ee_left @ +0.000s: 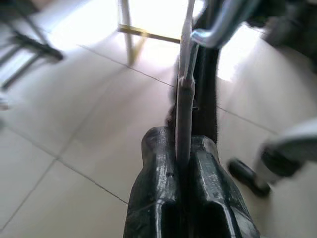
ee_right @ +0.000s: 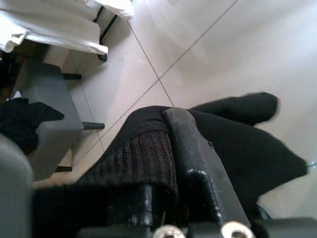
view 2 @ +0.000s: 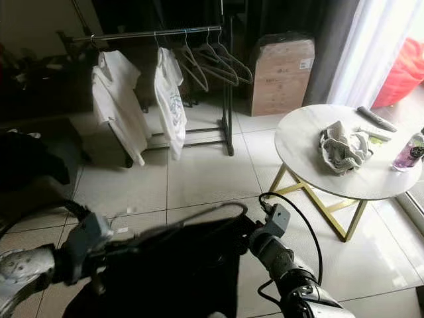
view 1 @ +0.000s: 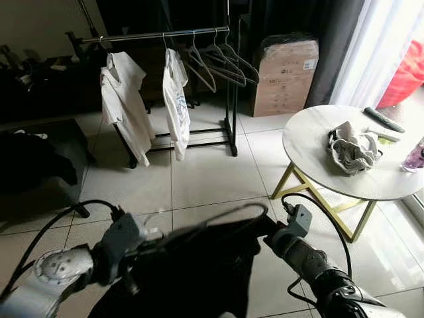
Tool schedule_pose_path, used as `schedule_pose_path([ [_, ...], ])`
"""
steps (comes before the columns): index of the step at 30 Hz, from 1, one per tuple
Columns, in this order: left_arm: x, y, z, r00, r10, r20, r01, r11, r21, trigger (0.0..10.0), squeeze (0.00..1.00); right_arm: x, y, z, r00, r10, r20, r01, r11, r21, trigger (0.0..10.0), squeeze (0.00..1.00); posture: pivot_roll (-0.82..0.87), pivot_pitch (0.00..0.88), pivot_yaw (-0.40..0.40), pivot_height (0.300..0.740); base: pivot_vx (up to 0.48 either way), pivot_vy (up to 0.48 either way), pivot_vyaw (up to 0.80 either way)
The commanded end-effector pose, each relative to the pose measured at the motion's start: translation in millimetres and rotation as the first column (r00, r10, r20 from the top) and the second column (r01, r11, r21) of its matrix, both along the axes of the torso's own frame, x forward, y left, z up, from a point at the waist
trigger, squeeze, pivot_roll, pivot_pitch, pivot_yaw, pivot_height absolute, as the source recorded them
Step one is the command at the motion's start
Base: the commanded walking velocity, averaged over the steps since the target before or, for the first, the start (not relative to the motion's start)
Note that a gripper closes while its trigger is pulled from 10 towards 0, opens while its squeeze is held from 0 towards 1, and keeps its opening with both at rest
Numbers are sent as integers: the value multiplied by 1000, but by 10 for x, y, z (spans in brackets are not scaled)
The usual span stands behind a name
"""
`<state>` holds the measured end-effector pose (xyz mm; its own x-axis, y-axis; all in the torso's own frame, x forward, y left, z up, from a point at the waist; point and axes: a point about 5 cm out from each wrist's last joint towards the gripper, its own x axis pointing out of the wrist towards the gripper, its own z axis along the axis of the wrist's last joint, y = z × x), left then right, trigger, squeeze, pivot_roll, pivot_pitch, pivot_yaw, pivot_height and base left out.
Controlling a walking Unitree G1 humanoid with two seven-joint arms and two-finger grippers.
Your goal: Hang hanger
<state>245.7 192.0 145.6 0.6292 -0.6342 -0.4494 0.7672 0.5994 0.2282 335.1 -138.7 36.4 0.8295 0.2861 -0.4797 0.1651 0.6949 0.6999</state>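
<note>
Both arms are up close in front, sharing one load. The left gripper is pinched tight on the grey body of the hanger, which runs straight out past its fingertips. A black garment is draped on that hanger, and the right gripper is clamped on its knitted edge, fabric bunched between its fingers. Well ahead of both grippers stands the clothes rack with two white T-shirts and bare hangers. Off to the right gripper's side there's a round worktop carrying a crumpled cloth.
</note>
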Motion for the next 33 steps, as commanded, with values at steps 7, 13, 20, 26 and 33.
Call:
schedule_pose_path([
  [7,203,-182,63,970,226,90,-210,964,-162,10000,0,11,-6,91,970,196,143,-175,974,-146,0,0,54,129,48,740,0,0,0],
  [13,104,-586,114,998,60,35,-44,939,-340,10000,0,-127,43,-80,906,421,35,-379,846,-375,0,0,51,133,51,740,0,0,0],
  [20,119,-694,238,996,2,89,36,905,-424,10000,0,-178,159,-48,782,619,71,-536,727,-429,0,0,60,138,50,740,0,0,0],
  [26,228,-865,295,992,16,126,40,899,-436,10000,0,-234,213,14,622,777,96,-649,580,-493,0,0,52,144,46,740,0,0,0],
  [33,535,-764,267,939,297,172,-212,895,-392,10000,0,-311,196,65,473,877,91,-718,443,-538,0,0,51,149,42,740,0,0,0],
])
